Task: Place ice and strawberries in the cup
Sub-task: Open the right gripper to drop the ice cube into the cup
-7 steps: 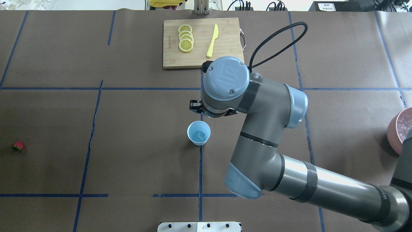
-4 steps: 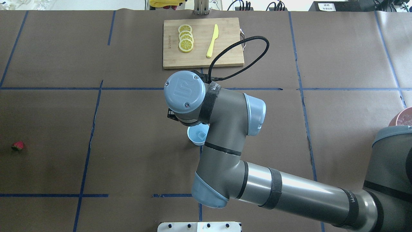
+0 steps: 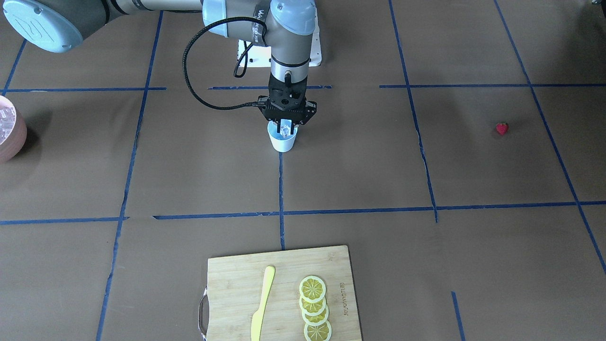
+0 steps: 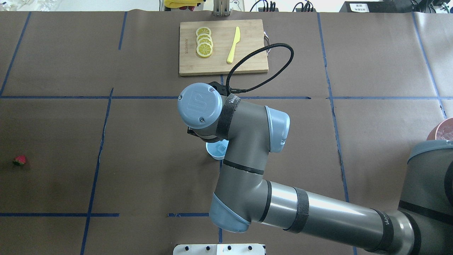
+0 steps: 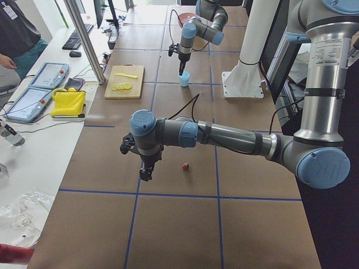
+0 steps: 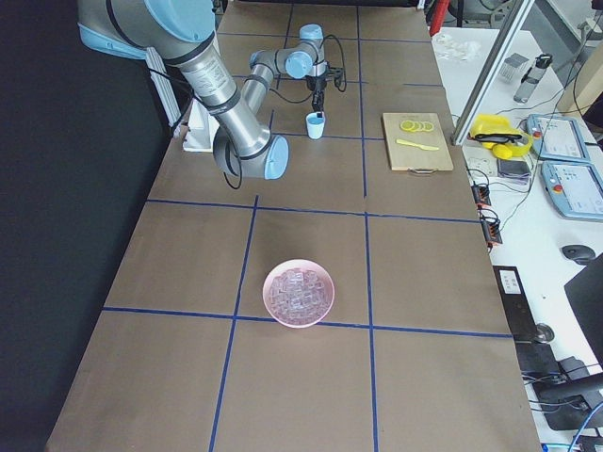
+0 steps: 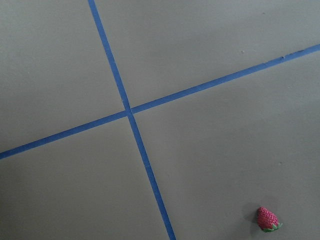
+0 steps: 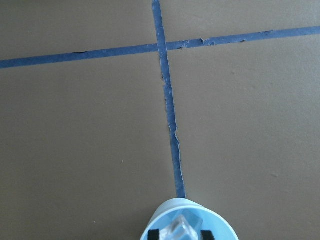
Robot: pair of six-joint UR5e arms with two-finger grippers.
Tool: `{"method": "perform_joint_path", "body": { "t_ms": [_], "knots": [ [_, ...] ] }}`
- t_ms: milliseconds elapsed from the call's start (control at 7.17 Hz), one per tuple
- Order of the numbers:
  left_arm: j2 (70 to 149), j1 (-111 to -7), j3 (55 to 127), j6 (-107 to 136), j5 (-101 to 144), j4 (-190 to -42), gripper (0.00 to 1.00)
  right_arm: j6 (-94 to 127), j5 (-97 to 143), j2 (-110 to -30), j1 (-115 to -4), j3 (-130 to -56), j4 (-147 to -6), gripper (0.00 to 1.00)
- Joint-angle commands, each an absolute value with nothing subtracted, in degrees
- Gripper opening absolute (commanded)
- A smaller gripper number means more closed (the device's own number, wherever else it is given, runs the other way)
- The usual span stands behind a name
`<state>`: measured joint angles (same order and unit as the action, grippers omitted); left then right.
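- Writing: the blue cap (image 4: 200,102) on the right arm (image 4: 318,212) bears an embossed UR logo. White lettering runs along the wrist beside it, too small for me to read.
- The board (image 4: 223,67) has an engraved mark near one short edge, which I cannot read. A white label (image 4: 357,6) past the far edge of the table (image 4: 141,53) carries dark print, also unreadable.
- The right gripper (image 3: 284,126) points straight down over the cup (image 3: 282,142), with its tips at the cup's mouth.
- In the right wrist view I see two dark fingertips (image 8: 155,234), parted a little wider than one ice cube (image 8: 181,229). The cube shows between them against the cup's light-blue inside.
- I cannot tell whether the pads press the cube or whether it lies lower in the cup, so the grip is unconfirmed.
- The cup stands upright on a blue tape line (image 3: 281,189) near the table's middle, between the board and the robot's base.
- More ice (image 6: 299,294) fills the pink bowl (image 6: 266,294), well apart from the cup on the robot's right.
- The left gripper (image 5: 145,172) hangs pointing down over the table, near the strawberry (image 5: 185,166). Only the side camera shows it, so I cannot tell how far it is parted.
- The strawberry lies on the bare table on the robot's left, well apart from the cup. It sits in the lower right corner of the left wrist view.
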<state>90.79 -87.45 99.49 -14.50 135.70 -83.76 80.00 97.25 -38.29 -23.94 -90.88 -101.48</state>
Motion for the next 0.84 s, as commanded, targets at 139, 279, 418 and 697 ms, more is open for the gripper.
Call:
{"method": "perform_joint_path", "body": {
  "t_ms": [139,279,418,697],
  "knots": [
    [90.79,-86.93,99.40,-14.41,135.70,-83.76,1.00,79.28,97.29,-39.64,-23.03,-92.80,-103.44,0.96],
    [90.79,-86.92,99.49,-14.41,135.70,-83.76,1.00,79.28,97.29,-39.64,-22.68,-93.16,-103.53,0.96],
    [90.79,-86.92,99.49,-14.41,135.70,-83.76,1.00,79.19,97.47,-39.55,-22.68,-93.60,-103.54,0.96],
    [90.79,-86.92,99.49,-14.41,135.70,-83.76,1.00,72.13,97.91,-42.34,-23.28,-101.81,-107.37,0.98]
  ]
}}
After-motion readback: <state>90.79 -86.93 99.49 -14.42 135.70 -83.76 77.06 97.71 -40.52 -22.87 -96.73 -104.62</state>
